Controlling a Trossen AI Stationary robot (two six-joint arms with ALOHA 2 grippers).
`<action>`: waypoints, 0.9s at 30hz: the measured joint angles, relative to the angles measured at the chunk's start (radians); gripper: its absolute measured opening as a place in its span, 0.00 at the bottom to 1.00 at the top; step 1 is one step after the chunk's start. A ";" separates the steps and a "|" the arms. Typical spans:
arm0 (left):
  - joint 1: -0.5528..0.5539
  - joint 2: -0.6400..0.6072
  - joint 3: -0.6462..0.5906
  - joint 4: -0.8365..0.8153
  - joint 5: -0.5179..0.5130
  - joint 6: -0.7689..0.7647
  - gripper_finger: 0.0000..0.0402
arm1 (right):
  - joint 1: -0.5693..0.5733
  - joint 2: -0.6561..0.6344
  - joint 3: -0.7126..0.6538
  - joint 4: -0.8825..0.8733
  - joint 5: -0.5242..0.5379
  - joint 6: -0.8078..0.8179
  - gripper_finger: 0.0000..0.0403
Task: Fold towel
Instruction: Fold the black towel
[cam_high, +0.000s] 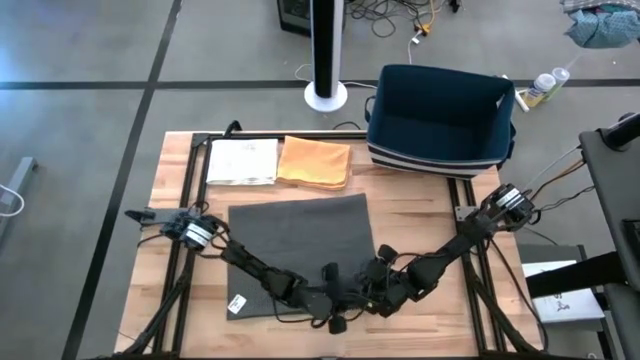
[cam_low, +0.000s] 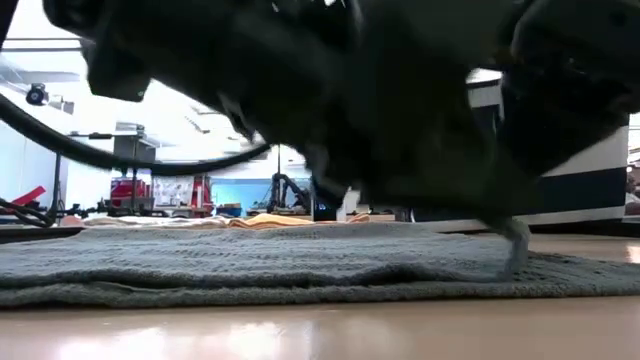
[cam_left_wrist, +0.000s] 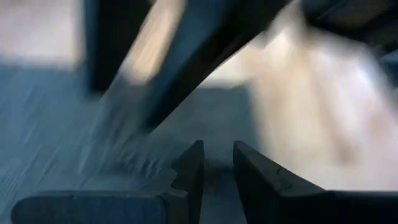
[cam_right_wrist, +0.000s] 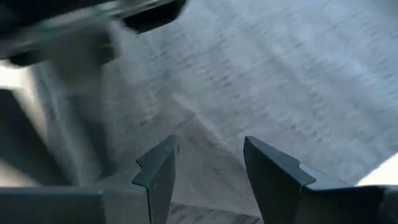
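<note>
A dark grey towel (cam_high: 300, 235) lies spread flat on the wooden table; in the low view the towel (cam_low: 250, 265) rests flat on its underside. Both arms reach over its near right part. My left gripper (cam_high: 340, 302) comes from the table's left, low over the towel (cam_left_wrist: 50, 124), and in its wrist view my left gripper (cam_left_wrist: 217, 167) shows only a narrow gap with no cloth seen in it. My right gripper (cam_high: 366, 294) comes from the right; in its wrist view my right gripper (cam_right_wrist: 208, 168) stands open above the towel (cam_right_wrist: 298, 74). In the low view the arms hide the fingertips.
A folded white cloth (cam_high: 242, 160) and a folded orange cloth (cam_high: 315, 162) lie side by side at the far edge. A navy basket (cam_high: 440, 115) stands at the far right. Bare wood (cam_high: 430, 215) lies to the right of the towel.
</note>
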 joint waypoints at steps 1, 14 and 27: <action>0.007 0.003 -0.001 -0.038 0.000 -0.019 0.19 | 0.003 0.000 -0.002 -0.010 -0.017 0.001 0.44; 0.016 -0.002 -0.021 -0.064 0.002 -0.060 0.19 | 0.127 0.057 -0.006 -0.009 -0.012 0.050 0.37; -0.004 -0.148 -0.036 -0.145 0.066 -0.001 0.19 | 0.106 0.117 0.001 0.009 -0.008 0.080 0.32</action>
